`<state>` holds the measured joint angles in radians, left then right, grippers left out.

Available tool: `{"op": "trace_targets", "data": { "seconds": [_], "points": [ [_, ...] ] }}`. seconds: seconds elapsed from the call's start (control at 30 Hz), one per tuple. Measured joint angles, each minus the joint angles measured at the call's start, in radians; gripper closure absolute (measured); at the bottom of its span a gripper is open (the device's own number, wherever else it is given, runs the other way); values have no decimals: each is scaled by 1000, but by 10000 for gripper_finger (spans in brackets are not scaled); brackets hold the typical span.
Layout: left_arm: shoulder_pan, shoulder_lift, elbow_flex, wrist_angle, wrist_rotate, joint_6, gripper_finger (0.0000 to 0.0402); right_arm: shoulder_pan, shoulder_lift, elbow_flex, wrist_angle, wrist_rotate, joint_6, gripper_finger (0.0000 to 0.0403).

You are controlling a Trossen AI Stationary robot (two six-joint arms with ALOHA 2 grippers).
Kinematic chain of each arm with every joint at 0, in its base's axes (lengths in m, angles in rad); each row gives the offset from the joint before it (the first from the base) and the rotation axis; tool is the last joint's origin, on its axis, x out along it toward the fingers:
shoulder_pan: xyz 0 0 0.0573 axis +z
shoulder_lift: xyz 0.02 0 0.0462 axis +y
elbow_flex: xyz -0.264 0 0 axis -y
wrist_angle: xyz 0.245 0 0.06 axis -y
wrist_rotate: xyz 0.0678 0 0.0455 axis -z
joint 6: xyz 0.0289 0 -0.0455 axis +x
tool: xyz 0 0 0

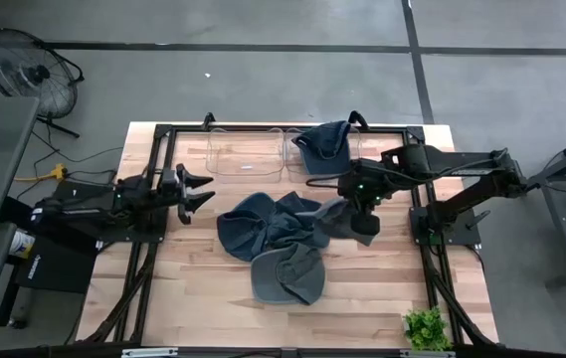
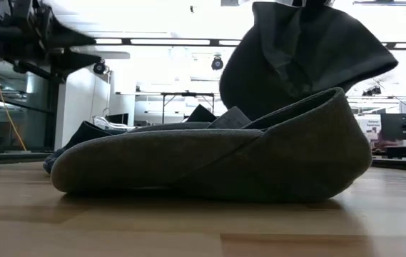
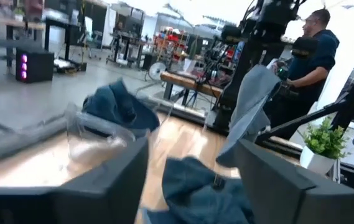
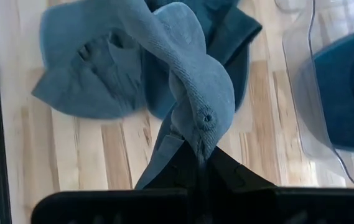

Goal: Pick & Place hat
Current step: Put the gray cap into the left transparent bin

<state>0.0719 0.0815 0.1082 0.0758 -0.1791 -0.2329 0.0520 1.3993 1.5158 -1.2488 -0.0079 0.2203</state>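
Right gripper [image 1: 362, 211]: my fingers are clenched on a grey-blue hat [image 1: 347, 221], lifted clear of the worktop [image 1: 193, 288] beside the pile.
Left gripper [image 1: 201, 191]: released, fingers spread and holding nothing, at the left side of the worktop.
Hat pile [image 1: 263, 227]: several blue hats lie overlapping at the worktop's middle; one grey hat [image 1: 287, 274] lies nearest the front edge.
Left clear bin [image 1: 246, 151]: at the far edge; I see nothing in it.
Right clear bin [image 1: 302, 134]: just beside the first, with one dark blue hat [image 1: 324, 146] in it.
Potted plant [image 1: 425, 327]: near right corner.
Person [image 3: 307, 59]: standing beyond the worktop.
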Motion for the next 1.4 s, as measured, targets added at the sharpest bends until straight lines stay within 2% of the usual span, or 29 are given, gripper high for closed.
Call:
{"op": "trace_targets", "data": {
  "seconds": [0.13,0.33,0.5,0.83,1.13,1.4],
  "points": [
    [0,104,78,3,10,37,127,-20,23,1,34,-38,-4,402],
    [0,351,239,3,77,111,124,-52,106,33,55,-69,-31,402],
    [0,579,406,-11,156,187,124,-71,168,126,48,-71,-45,402],
    [0,978,840,-256,258,350,124,-117,274,347,-31,-50,-81,402],
    [0,1203,1176,-567,267,446,124,-145,305,361,-40,-29,-81,402],
    [0,1341,1326,-641,276,438,124,-153,305,361,-35,-24,-114,402]
  ]
}}
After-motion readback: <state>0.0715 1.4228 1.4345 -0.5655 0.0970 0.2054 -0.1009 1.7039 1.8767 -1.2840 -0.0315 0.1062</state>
